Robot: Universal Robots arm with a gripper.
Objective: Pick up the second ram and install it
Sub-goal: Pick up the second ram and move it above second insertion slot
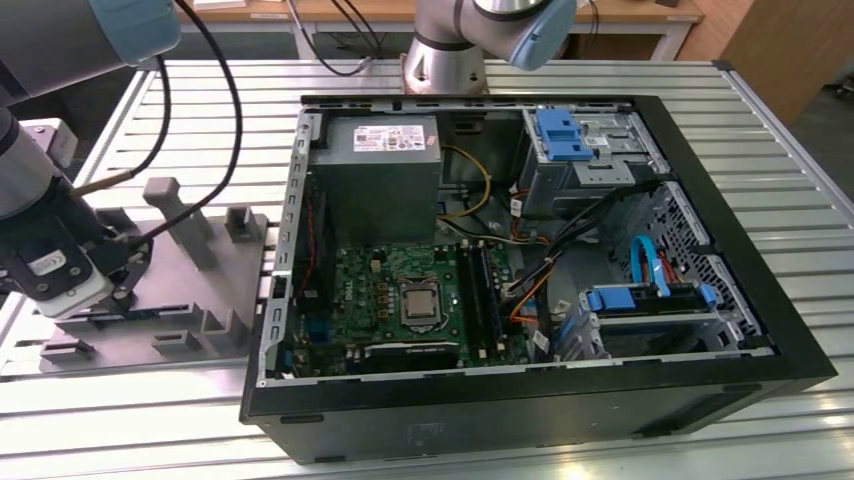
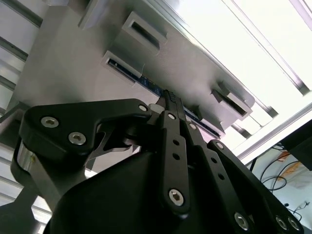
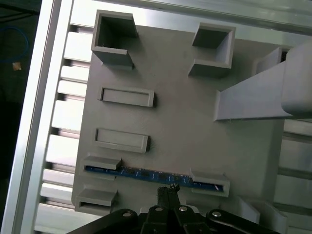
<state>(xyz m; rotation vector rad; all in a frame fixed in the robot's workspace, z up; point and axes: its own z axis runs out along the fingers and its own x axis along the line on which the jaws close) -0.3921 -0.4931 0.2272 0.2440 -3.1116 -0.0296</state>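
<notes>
A slatted table [image 1: 761,120] carries an open computer case [image 1: 534,405]; at the exterior view's left lies a grey holder plate [image 1: 200,285]; the gripper [image 3: 168,189], fingers pinched together, sits at the middle of the ram [image 3: 146,173], which stands edgewise in 2 plate slots.

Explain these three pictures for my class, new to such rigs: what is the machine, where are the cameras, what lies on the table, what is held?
The machine is one robot arm with a gripper at its end. The exterior view comes from a camera off the arm, looking down on a slatted metal table. On it lie an open computer case, its green motherboard showing, and, at the exterior view's left, a grey holder plate. Both wrist views come from cameras riding on the arm, looking past the gripper. A slim memory stick, the second ram, stands on edge in the plate's slots. The gripper's tip is at the stick's middle; whether it grips it cannot be told.
</notes>
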